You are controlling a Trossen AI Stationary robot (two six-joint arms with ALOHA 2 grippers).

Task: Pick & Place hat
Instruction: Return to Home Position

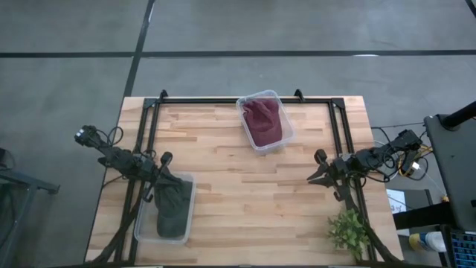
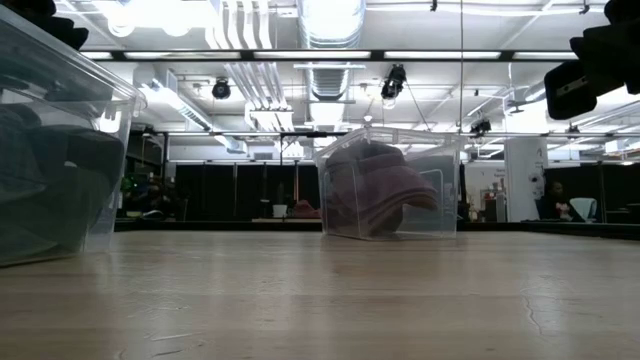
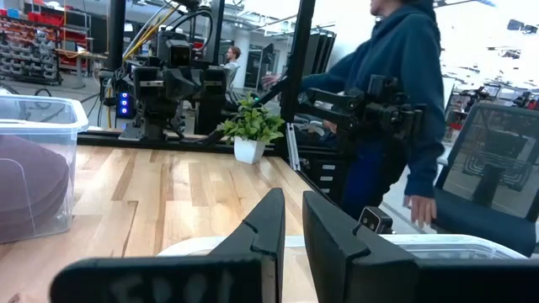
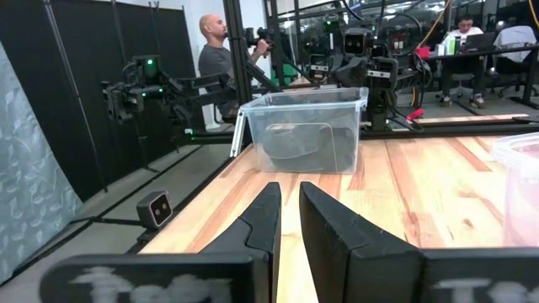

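Note:
A maroon hat (image 1: 262,121) lies in a clear bin (image 1: 286,138) at the table's far middle; it also shows in the low view (image 2: 375,195) and the left wrist view (image 3: 25,189). A dark hat (image 1: 172,212) lies in a second clear bin (image 1: 141,223) at the near left (image 4: 307,139). My left gripper (image 1: 165,177) hovers level over that bin's far rim (image 3: 292,198), shut and holding nothing. My right gripper (image 1: 312,177) hovers level at the table's right side (image 4: 290,198), pointing across the table, also shut and holding nothing.
A small potted plant (image 1: 348,231) stands at the table's near right corner. A black frame (image 1: 223,100) runs along the far edge and both sides. Bare wood lies between the two bins. A person in a blue hoodie (image 3: 404,84) stands beyond the near side, toward the right corner.

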